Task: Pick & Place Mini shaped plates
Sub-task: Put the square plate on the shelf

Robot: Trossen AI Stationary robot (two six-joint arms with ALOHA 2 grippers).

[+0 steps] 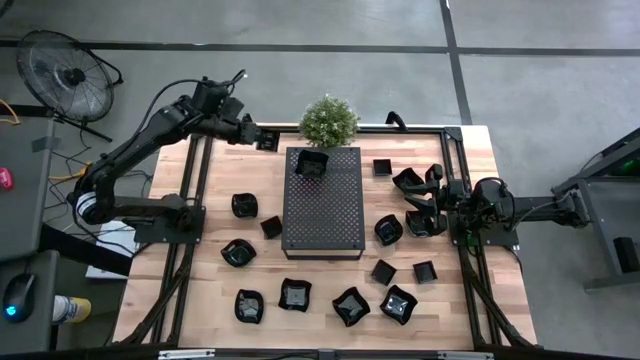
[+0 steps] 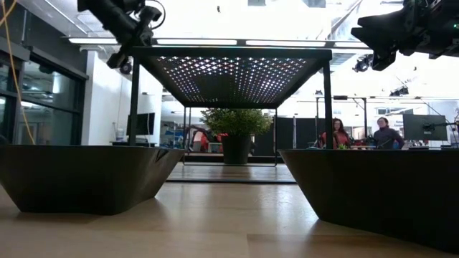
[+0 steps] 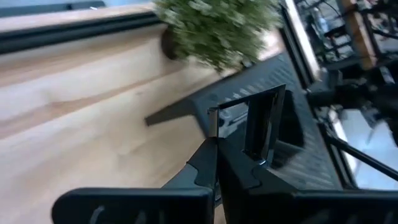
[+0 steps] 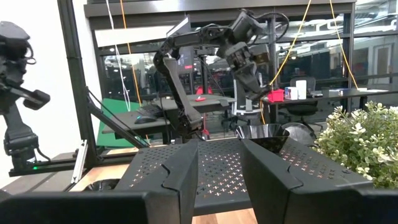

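Wooden counter scattered with glossy mini shaped plates.
Left gripper pinched one by its rim; right gripper hung spread. Plates looked light, stiff, slippery.

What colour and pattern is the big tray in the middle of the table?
The tray is black, perforated with a regular grid of small holes; the high view shows it best.

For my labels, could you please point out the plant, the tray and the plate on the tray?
plant (image 1: 328, 120), high view, middle of foliage
tray (image 1: 323, 215), high view, bare perforated top
plate (image 1: 311, 164), high view, its centre
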